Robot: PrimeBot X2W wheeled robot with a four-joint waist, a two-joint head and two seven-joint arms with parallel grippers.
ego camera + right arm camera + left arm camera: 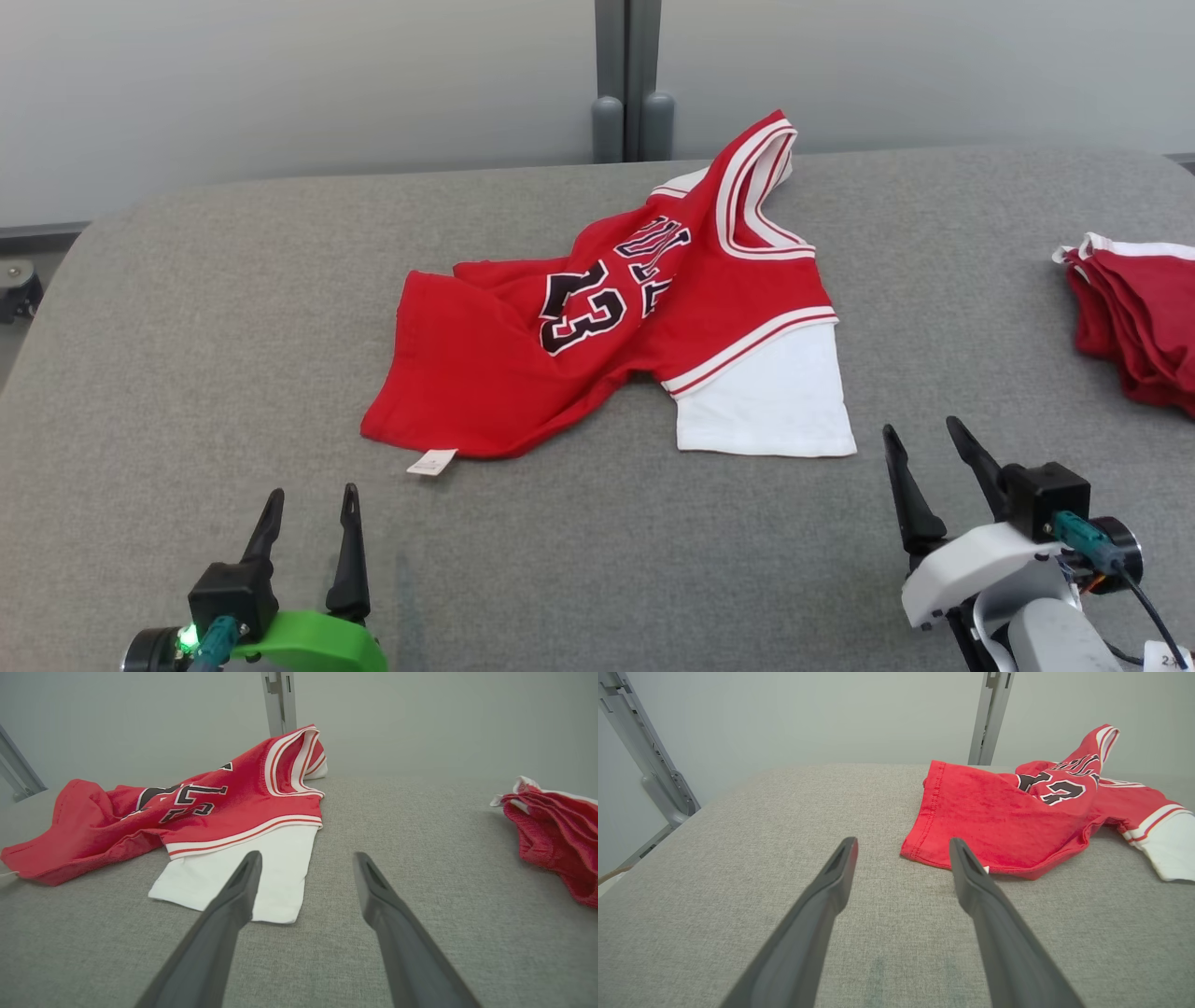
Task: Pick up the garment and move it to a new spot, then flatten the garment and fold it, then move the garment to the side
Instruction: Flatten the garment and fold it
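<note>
The garment point(485, 373) is a red jersey with black number 23, white trim and a white sleeve, lying crumpled and rumpled in the middle of the grey padded table point(187, 308). It also shows in the left wrist view as the garment point(994, 821) and in the right wrist view as the garment point(210, 812). My left gripper point(313, 509) stands open near the table's front left, short of the jersey's hem, holding nothing. Open and empty too, my right gripper point(924, 443) hovers just right of the white sleeve point(761, 401).
A second red cloth with white trim point(1134, 317) lies bunched at the table's right edge, also seen as the red cloth point(551, 830). A grey post point(630, 84) rises behind the table against a pale wall.
</note>
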